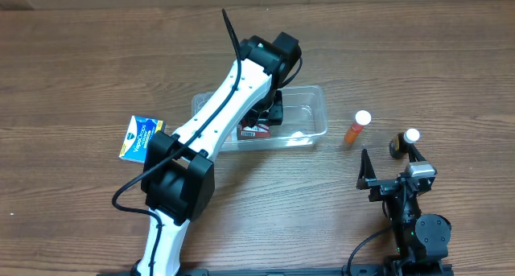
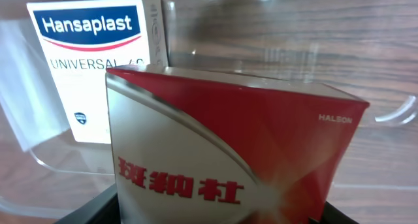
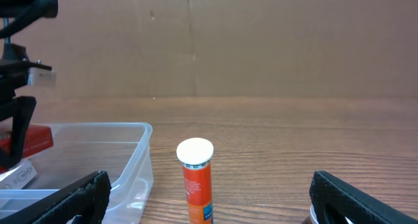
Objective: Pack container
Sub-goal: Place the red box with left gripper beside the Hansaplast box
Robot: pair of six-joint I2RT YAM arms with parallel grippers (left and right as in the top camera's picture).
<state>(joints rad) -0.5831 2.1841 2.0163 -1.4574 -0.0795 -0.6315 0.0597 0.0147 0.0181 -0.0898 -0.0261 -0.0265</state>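
The left gripper (image 1: 265,119) is clamped on a red box (image 2: 228,152) inside the middle of the container (image 1: 310,107). The container lies mid-counter, long axis left to right. The right gripper (image 1: 392,165), jaws apart, sits near the front-right corner.

I see the clear plastic container (image 1: 310,113) upright and open just left of the orange tube (image 1: 357,128): a rimmed rectangular tub, rounded corners, with a Hansaplast box (image 2: 91,67) and red box (image 2: 228,152) within its walls.
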